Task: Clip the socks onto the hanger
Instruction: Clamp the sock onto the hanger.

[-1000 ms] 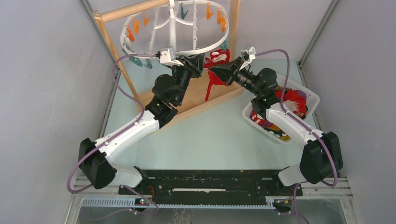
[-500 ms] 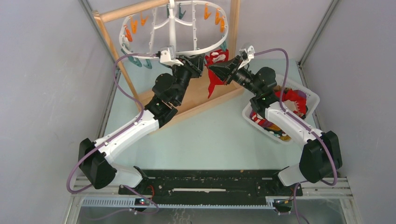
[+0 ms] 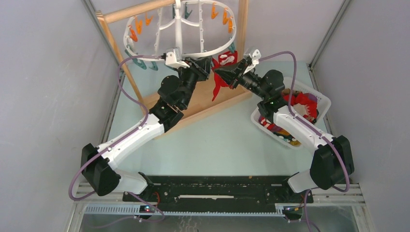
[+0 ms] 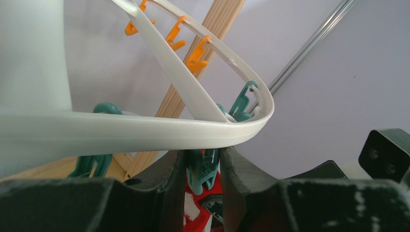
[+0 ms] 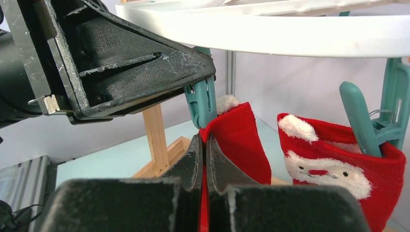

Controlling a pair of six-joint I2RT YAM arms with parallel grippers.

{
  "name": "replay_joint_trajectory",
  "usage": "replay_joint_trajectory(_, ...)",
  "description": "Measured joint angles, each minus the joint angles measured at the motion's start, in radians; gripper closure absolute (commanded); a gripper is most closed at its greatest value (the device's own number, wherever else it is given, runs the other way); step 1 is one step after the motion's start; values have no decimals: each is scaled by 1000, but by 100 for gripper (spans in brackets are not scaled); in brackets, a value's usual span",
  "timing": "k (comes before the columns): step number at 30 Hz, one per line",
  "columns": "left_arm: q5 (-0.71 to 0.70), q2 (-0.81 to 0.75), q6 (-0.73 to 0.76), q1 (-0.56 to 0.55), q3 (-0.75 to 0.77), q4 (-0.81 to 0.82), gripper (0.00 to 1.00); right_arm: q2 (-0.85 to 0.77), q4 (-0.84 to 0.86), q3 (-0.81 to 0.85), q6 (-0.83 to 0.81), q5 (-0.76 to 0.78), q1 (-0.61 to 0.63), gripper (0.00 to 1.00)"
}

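Observation:
The white oval hanger [image 3: 212, 46] hangs from the wooden stand. My left gripper [image 4: 203, 164] is just under the hanger's rim [image 4: 121, 130], shut on a teal clothespin [image 4: 202, 166]. In the top view my left gripper [image 3: 207, 65] and right gripper [image 3: 218, 72] nearly meet. My right gripper [image 5: 203, 145] is shut on a red sock [image 5: 241, 140] and holds its cuff up against the lower tips of that clothespin [image 5: 202, 104]. Whether the cuff is between the tips is hidden. A Santa-face sock [image 5: 333, 164] hangs clipped by a neighbouring teal pin [image 5: 360, 121].
A white basket [image 3: 323, 101] at the right holds several more socks [image 3: 302, 104]. The wooden stand's base [image 3: 227, 99] lies under both grippers and its post [image 5: 154, 135] rises just behind them. Orange pins [image 3: 227, 17] dangle round the far rim.
My right gripper has barely moved with the red sock, still close to the clothespin. The left gripper has stayed on the pin.

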Motion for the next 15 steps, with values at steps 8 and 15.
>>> replay_joint_trajectory(8,-5,-5,-9,1,14,-39,89,0,-1,8,-75,2,4,100)
replay_joint_trajectory(15,-8,-6,-18,1,23,-53,89,0,-2,14,-103,-5,11,100)
